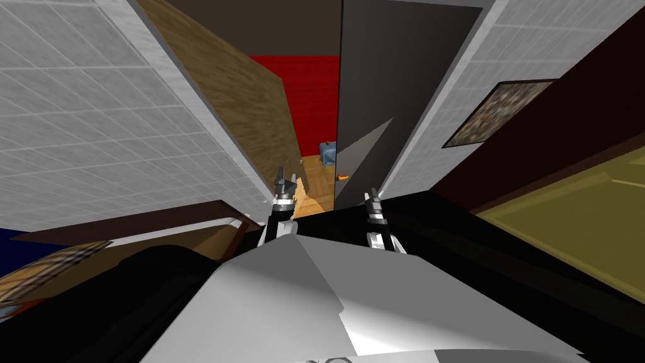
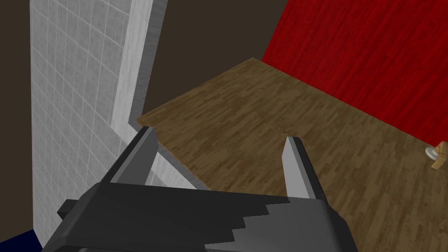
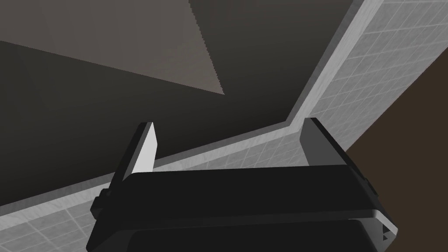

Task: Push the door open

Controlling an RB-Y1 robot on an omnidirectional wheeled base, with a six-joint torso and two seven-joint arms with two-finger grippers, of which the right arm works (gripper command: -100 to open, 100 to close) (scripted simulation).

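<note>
The door (image 1: 258, 113) is showing brown wood grain, and its handle (image 2: 439, 154) is showing tan on a white base. Beyond it, a wall (image 1: 308, 94) is glowing red with fine vertical streaks. The tiled walls (image 1: 94, 113) are showing grey with a thin whitish grid. A picture (image 1: 497, 112) is showing brown-and-grey speckles inside a black frame. A small object (image 1: 327, 153) is showing blue.

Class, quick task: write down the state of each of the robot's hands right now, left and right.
Left hand: open, holding nothing, facing the wooden door.
Right hand: open, holding nothing.
</note>
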